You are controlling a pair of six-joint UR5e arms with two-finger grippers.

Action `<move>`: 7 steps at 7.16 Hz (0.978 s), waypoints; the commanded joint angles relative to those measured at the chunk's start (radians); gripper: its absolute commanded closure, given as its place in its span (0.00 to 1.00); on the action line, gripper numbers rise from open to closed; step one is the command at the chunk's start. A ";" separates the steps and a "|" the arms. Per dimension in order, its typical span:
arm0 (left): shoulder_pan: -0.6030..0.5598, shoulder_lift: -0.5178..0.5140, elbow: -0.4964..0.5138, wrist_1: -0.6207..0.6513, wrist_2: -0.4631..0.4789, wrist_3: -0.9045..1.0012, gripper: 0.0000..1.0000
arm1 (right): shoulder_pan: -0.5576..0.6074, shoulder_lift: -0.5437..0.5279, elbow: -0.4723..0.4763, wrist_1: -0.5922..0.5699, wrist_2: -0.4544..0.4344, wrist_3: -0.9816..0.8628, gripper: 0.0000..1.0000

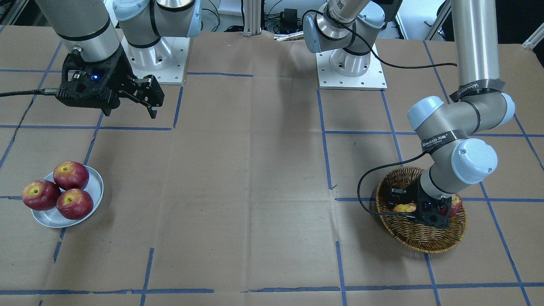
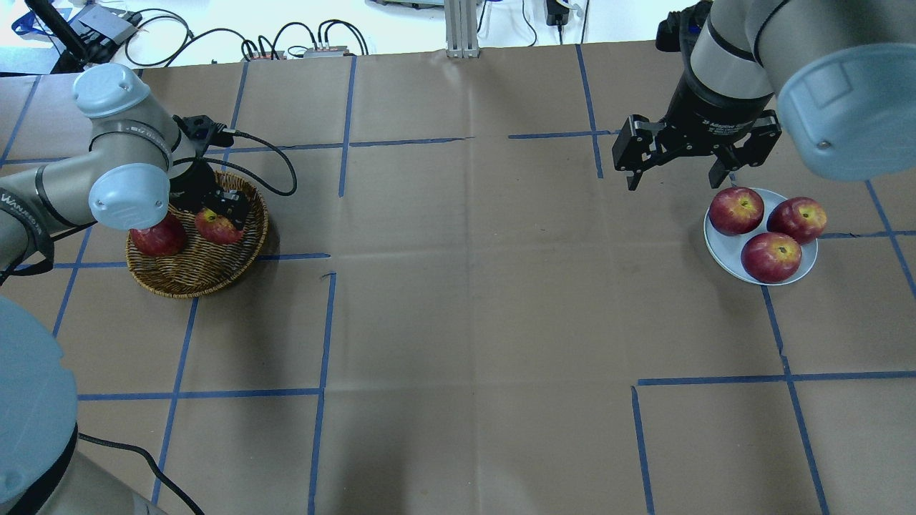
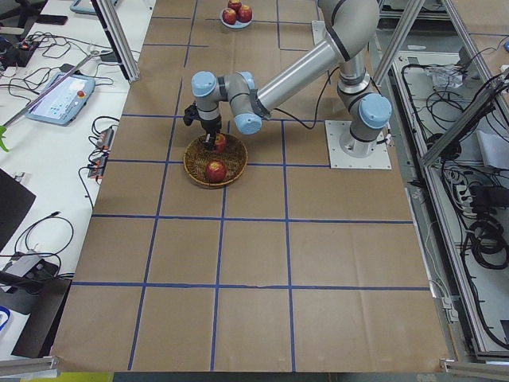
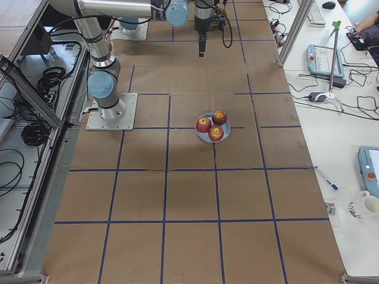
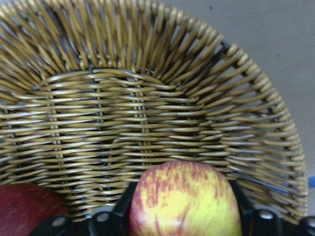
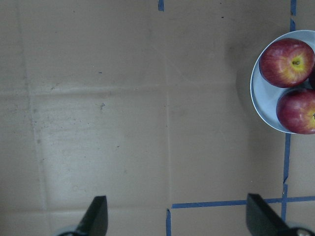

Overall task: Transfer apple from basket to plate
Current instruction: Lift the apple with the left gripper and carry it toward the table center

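Observation:
The apple (image 5: 184,201), yellow streaked with red, lies in the wicker basket (image 5: 147,98). My left gripper (image 5: 184,214) is shut on the apple, with a finger pressed against each side. In the overhead view the apple (image 2: 215,227) sits under the left gripper (image 2: 225,211) inside the basket (image 2: 193,275). The grey-white plate (image 2: 723,247) holds three dark red apples at the right. My right gripper (image 2: 675,182) is open and empty, hovering just beyond the plate's far left edge. The right wrist view shows the plate (image 6: 258,93) at its right edge.
A second, dark red apple (image 2: 159,239) lies in the basket beside the held one, partly under my left arm's wrist. A black cable (image 2: 272,154) loops from the left wrist past the basket's far rim. Blue tape lines cross the brown table cover.

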 commanded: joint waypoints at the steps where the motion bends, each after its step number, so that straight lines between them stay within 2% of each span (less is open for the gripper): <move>1: -0.149 0.036 0.061 -0.050 0.002 -0.232 0.40 | -0.001 -0.002 0.003 0.000 0.000 -0.001 0.00; 3: -0.346 0.012 0.127 -0.052 0.003 -0.545 0.36 | -0.001 0.000 -0.001 0.000 0.000 0.003 0.00; 4: -0.448 -0.028 0.164 -0.052 0.005 -0.662 0.31 | -0.001 0.000 -0.001 -0.002 0.000 0.002 0.00; 6: -0.588 -0.149 0.233 -0.052 0.003 -0.813 0.33 | 0.001 0.000 0.000 -0.002 0.000 0.002 0.00; 7: -0.622 -0.165 0.238 -0.052 0.003 -0.842 0.34 | -0.001 0.000 0.001 0.000 0.000 -0.003 0.00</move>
